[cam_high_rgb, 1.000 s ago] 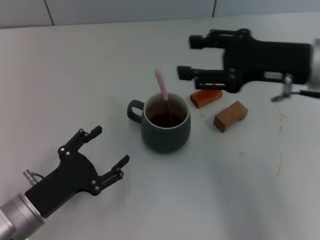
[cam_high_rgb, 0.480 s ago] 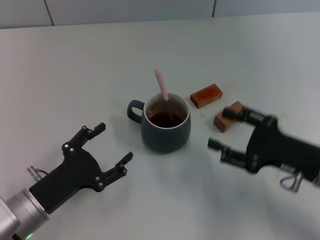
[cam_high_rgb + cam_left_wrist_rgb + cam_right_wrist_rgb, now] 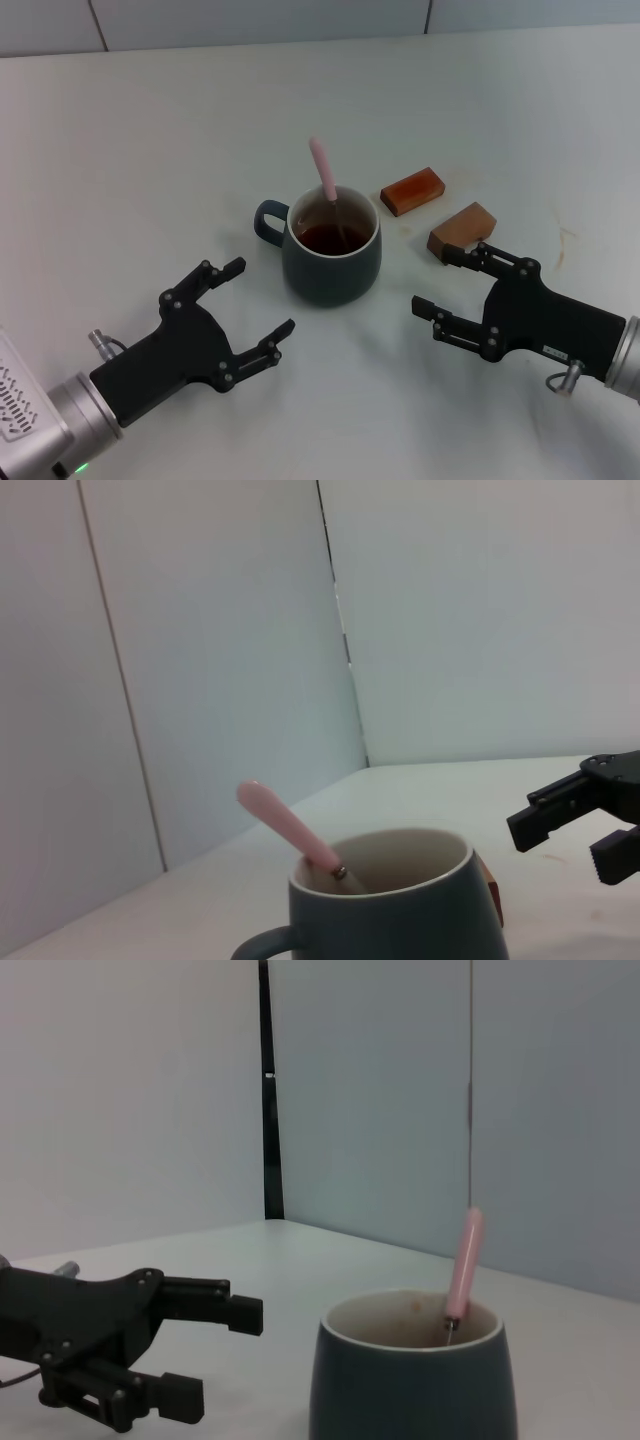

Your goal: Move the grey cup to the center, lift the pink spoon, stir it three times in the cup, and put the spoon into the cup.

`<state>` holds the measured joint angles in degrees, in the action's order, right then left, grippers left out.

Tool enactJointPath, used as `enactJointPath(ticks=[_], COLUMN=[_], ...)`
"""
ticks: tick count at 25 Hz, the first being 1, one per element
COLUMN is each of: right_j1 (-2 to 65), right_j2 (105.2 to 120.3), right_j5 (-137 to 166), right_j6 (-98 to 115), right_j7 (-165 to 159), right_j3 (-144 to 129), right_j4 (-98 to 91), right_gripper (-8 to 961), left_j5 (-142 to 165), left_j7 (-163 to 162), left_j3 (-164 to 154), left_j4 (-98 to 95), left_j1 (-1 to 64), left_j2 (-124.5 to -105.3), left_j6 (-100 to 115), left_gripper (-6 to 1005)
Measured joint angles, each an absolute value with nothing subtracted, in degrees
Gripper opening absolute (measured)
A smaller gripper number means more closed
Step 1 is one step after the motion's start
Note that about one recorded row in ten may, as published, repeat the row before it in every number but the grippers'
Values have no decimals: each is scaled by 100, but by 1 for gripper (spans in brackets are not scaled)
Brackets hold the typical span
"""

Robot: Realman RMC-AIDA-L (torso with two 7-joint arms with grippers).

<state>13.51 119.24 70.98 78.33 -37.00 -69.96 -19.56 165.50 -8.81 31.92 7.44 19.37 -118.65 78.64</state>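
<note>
A: From the head view, the grey cup (image 3: 332, 250) sits mid-table with the pink spoon (image 3: 328, 190) leaning inside. Left gripper (image 3: 248, 310) and right gripper (image 3: 447, 283) flank it, both spread wide and empty.

B: The wrist views agree, though the liquid is hidden there. A careless sideways swing could probably tip the cup.

The grey cup (image 3: 332, 252) stands on the table (image 3: 150, 150) ahead of me, handle toward my left. The pink spoon (image 3: 327, 183) stands in it, leaning on the far rim. My left gripper (image 3: 254, 310) is near and left of the cup, my right gripper (image 3: 440, 284) near and right, both apart from it. Two wooden blocks (image 3: 412, 190) lie right of the cup, the nearer block (image 3: 462, 231) just beyond my right jaws.
</note>
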Motion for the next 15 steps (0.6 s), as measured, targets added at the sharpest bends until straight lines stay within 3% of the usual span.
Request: enactJointPath(ticks=[15], right_j1=[1453], right_j2=[11948], right_j5=[7090], right_j6=[7671], right_j7=[-3710], right_j3=[-7052], right_j4=[-1917], right_gripper=[731], left_j5=[16550], left_j7=[-880], left_j3=[3172], left_j4=[818], left_j1=[1978], left_j2=[-11865], left_j6=[7816], left_gripper=[855])
